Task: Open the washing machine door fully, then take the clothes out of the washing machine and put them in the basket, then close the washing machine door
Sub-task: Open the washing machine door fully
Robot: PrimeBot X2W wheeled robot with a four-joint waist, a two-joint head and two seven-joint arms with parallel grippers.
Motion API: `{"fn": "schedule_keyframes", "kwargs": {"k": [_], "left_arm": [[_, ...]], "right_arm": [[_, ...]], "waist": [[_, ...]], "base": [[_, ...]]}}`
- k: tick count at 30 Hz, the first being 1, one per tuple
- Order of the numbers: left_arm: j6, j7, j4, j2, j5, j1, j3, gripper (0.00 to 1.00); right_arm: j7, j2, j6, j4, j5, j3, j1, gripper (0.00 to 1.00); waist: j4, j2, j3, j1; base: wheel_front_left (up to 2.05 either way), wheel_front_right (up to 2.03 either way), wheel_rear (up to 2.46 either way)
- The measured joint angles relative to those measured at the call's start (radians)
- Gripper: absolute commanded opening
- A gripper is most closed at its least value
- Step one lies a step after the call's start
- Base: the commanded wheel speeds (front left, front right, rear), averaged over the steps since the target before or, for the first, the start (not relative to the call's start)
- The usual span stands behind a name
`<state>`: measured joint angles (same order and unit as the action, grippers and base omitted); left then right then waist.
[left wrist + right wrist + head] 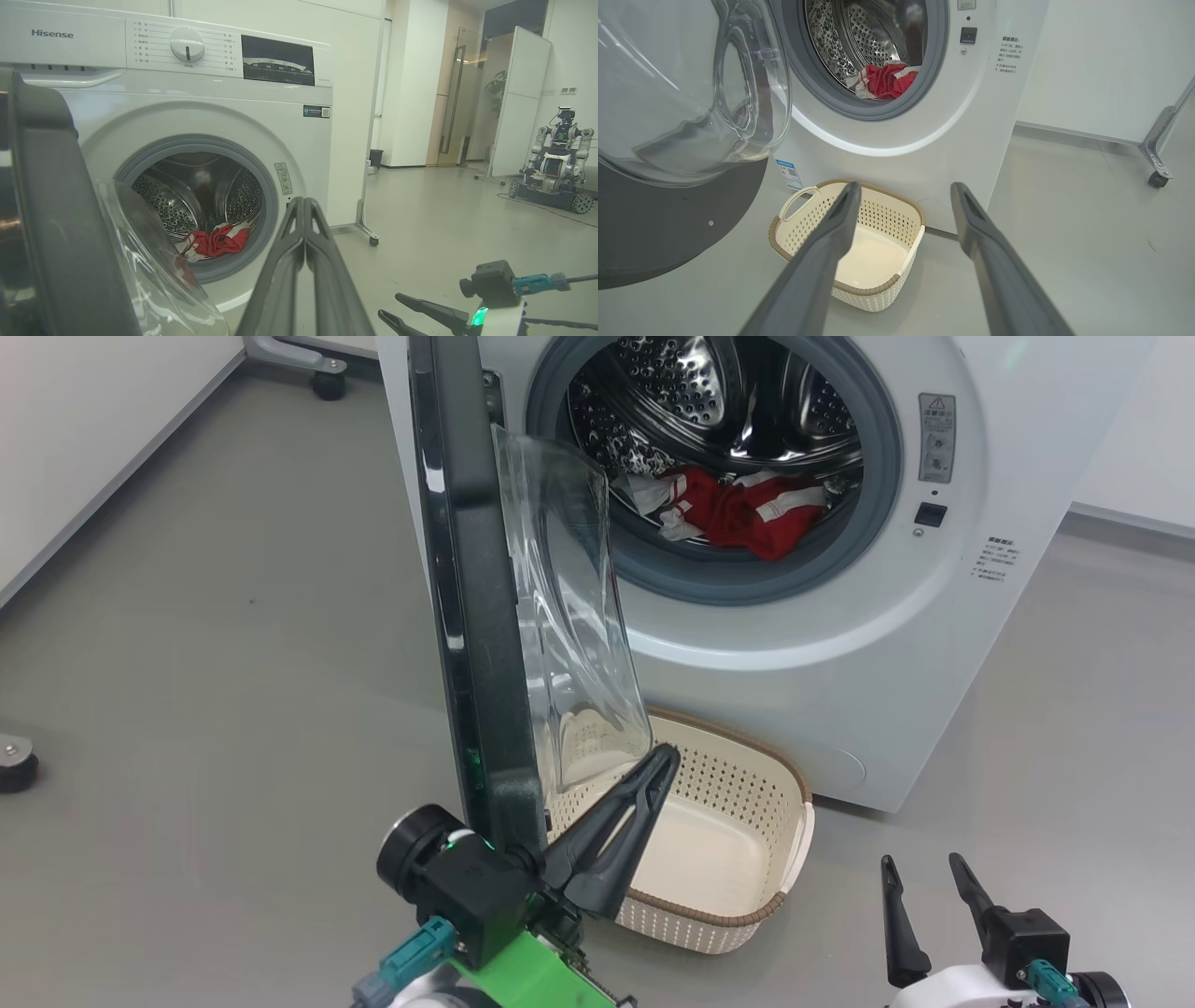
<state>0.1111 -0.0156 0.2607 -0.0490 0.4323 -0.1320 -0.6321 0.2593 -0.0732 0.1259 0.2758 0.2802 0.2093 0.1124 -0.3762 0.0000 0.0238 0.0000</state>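
Looking down on the left gripper [665, 758], jaws pressed tip to tip and gripping nothing, reaching up beside the bottom corner of the washing machine door [476, 616]. Not being able to tell whether those tips are touching the glass bowl or only lying just beside it. Seeing the same shut jaws from the left wrist [303, 201], pointing at the white front of the washing machine [210, 116] to the right of the drum opening.

Catching the right gripper [920, 861] low at the right, jaws standing wide apart and holding nothing, well apart from the door. Sighting between them from the right wrist [906, 186] toward the basket [878, 298].

Finding the basket [747, 915] sitting on the grey floor [233, 616] right against the foot of the machine, below the opening, showing its bare cream bottom. Finding the clothes [747, 509] lying inside the steel drum, red with white stripes, bunched at the lower front just behind the grey gasket.

Showing the door swung out on its left-hand hinge, standing edge-on in the head view, its bulging clear bowl overhanging the left end of the basket and standing between the left arm and the drum.

Taking in, farther off, a castor foot [14, 761] at the left of the floor, a wheeled partition leg [1155, 172] to the right of the machine, and another wheeled robot [556, 163] parked far across the room.
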Motion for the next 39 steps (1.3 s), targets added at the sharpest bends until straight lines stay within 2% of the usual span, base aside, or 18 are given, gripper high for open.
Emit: {"fn": "schedule_keyframes", "kwargs": {"k": [6, 12, 20, 39], "left_arm": [[-0.002, 0.063, -0.023, -0.011, 0.003, 0.044, -0.009, 0.0], [-0.04, 0.103, -0.049, -0.055, -0.04, 0.074, 0.029, 0.0], [-0.081, 0.129, -0.058, -0.063, -0.049, 0.092, 0.057, 0.0], [-0.125, 0.147, -0.083, -0.069, -0.056, 0.108, 0.084, 0.0]], "right_arm": [[0.0, 0.0, 0.0, 0.006, -0.009, 0.007, 0.0, 1.0], [0.0, 0.0, 0.0, 0.007, -0.011, 0.009, 0.0, 1.0], [0.0, 0.0, 0.0, 0.011, -0.011, 0.009, 0.0, 1.0], [0.0, -0.001, 0.0, 0.014, -0.011, 0.01, -0.001, 1.0]], "waist": [[-0.001, 0.0, -0.003, 0.0], [0.004, 0.0, -0.005, 0.0], [0.01, 0.0, -0.007, 0.0], [0.012, 0.0, -0.014, 0.0]], "base": [[0.0, 0.0, 0.0], [0.0, 0.0, 0.0], [0.0, 0.0, 0.0], [0.0, 0.0, 0.0]]}}
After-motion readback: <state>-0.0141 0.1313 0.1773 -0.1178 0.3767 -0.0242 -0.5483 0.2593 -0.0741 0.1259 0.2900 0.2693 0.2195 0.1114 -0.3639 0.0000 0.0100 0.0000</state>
